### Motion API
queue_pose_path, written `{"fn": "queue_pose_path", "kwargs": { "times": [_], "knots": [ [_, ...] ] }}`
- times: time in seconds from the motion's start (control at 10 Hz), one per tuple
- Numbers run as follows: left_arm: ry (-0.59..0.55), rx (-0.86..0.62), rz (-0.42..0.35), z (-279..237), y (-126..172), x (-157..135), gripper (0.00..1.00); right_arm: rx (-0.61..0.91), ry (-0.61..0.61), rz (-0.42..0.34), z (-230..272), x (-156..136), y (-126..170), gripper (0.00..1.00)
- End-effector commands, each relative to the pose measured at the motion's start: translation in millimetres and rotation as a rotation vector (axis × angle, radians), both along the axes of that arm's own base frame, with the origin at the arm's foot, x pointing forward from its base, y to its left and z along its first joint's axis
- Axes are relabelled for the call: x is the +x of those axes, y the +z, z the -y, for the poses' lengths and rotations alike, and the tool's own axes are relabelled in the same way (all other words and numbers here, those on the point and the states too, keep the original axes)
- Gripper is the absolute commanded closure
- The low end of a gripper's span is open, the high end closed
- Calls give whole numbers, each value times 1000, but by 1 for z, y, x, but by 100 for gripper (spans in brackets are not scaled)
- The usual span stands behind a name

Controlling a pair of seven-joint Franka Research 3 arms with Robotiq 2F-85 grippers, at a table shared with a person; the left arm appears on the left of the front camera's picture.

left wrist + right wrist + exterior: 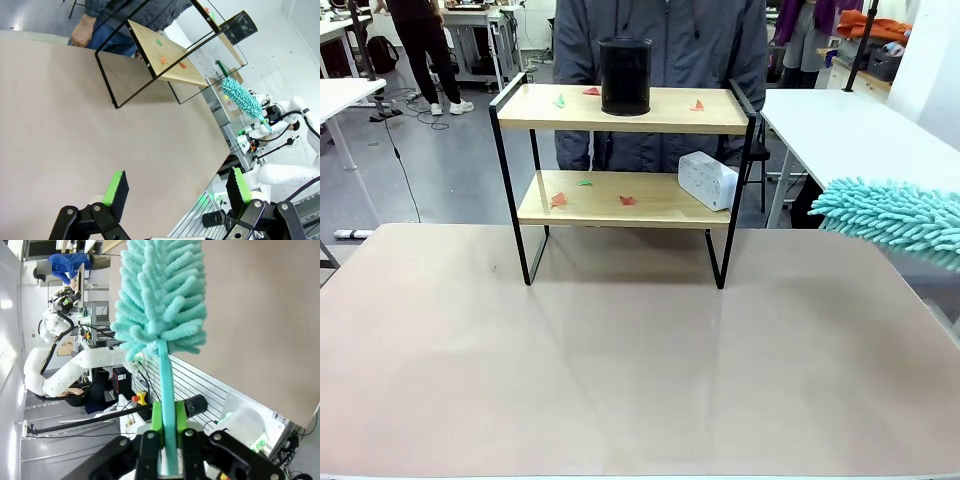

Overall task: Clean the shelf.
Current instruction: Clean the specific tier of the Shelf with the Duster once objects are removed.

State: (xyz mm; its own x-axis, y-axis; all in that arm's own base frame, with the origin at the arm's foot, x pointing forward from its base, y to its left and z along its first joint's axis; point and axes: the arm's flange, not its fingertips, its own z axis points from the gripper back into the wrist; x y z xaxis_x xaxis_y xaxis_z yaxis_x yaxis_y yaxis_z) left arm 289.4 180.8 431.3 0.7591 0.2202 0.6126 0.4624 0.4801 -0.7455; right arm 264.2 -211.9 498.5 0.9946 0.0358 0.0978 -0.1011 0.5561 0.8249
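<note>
The shelf [665,208] stands at the table's far middle, with small red and green paper scraps [558,200] on both wooden boards. A teal fluffy duster [895,218] pokes in from the right edge, level with the lower board and apart from the rack. My right gripper [168,432] is shut on the duster's handle, and the duster head [160,295] rises above it. My left gripper [176,192] hangs open over the tan tabletop with nothing between its green pads [116,187]. From there the shelf [170,60] and the duster [242,97] lie farther off.
A black mesh cup [625,75] stands on the top board and a white box [708,180] lies on the lower board's right end. A person in a grey jacket [660,45] stands right behind the rack, one hand [82,32] hanging down. Another white table [860,130] stands at the right.
</note>
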Motion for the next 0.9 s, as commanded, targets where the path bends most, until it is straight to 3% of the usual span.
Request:
{"fn": "queue_pose_path", "kwargs": {
  "times": [0.0, 0.8],
  "knots": [
    [0, -11, 31, 1, 1, 0, 0, -6, 12, -12, 1, -3, 5, 100],
    [0, -11, 31, 1, 1, 0, 0, -6, 12, -12, 1, -3, 5, 100]
  ]
}}
